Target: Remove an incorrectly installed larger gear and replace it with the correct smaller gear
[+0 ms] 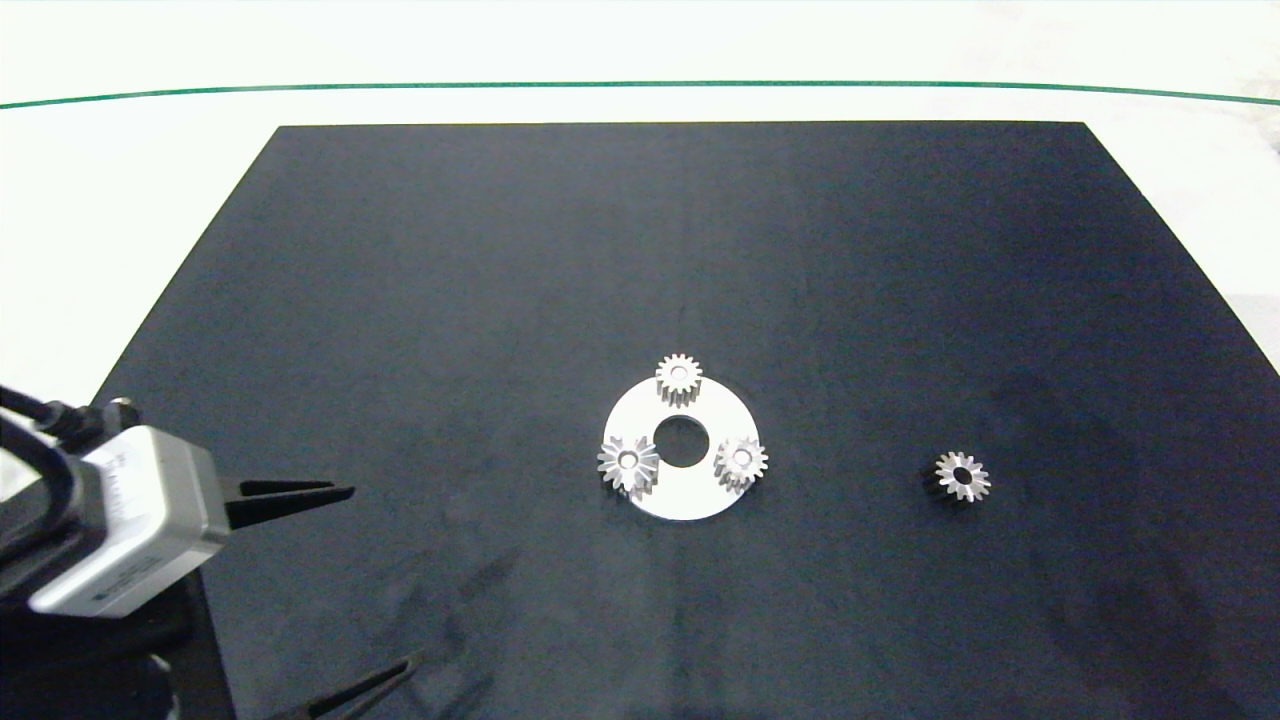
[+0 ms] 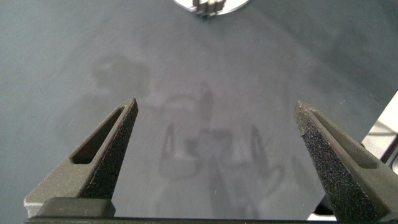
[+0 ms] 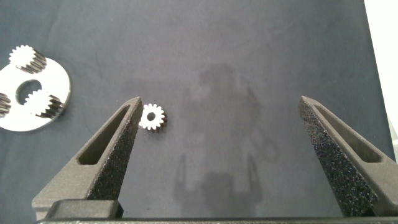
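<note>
Right now the left hand (image 1: 355, 590) is hovering wide open and empty at the worktop's near-left corner, with the larger gear (image 1: 628, 463) sitting on the round plate (image 1: 690, 492) off to its right, nearer it than the smaller gear (image 1: 962, 476).

Robot lab bench, probably.
Black mat (image 1: 500, 300) on white table (image 1: 120, 200), green line (image 1: 640, 84) at edge, bare staged setup.

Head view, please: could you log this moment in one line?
left claw: open, off the plate | larger gear: on plate | smaller gear: loose on mat | right claw: open
</note>
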You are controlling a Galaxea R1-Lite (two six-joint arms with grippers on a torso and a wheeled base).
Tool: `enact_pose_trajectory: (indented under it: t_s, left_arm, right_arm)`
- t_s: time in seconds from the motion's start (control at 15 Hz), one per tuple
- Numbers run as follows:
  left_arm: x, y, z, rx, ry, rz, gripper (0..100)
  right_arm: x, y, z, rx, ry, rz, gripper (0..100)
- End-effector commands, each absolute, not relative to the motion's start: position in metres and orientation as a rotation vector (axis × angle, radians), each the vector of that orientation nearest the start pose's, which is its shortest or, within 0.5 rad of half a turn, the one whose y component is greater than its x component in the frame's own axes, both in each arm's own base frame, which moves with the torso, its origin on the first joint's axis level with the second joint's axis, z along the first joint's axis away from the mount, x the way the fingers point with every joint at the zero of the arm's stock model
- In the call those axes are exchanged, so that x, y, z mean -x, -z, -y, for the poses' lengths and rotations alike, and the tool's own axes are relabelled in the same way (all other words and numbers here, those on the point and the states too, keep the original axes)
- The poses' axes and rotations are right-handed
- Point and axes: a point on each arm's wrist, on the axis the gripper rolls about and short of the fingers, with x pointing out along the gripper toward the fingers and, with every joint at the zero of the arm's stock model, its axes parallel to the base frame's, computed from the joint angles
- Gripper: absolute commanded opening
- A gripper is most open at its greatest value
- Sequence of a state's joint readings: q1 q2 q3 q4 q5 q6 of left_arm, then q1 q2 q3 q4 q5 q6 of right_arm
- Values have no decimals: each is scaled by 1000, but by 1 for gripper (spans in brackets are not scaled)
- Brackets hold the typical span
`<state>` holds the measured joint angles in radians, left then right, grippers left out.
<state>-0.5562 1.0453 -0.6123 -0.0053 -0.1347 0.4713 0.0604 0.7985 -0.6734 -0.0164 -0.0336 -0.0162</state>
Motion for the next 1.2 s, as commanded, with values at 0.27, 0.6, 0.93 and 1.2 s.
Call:
enact_pose_trajectory:
  t_s: [0.27,0.6,0.93,1.2]
  left_arm:
    - [-175,-199,153,-596,749,-189,100]
    - [-188,-190,189,-636,749,-207,100]
    - [-203,-186,212,-650,752,-215,100]
    - [-212,-180,219,-657,749,-233,100]
  right_arm:
    - [-80,-263,-4,22,-25,-106,100]
    - [-82,-262,-4,15,-36,-115,100]
    - [-81,-262,-4,15,-37,-110,100]
    - [-81,-262,-4,15,-37,-110,100]
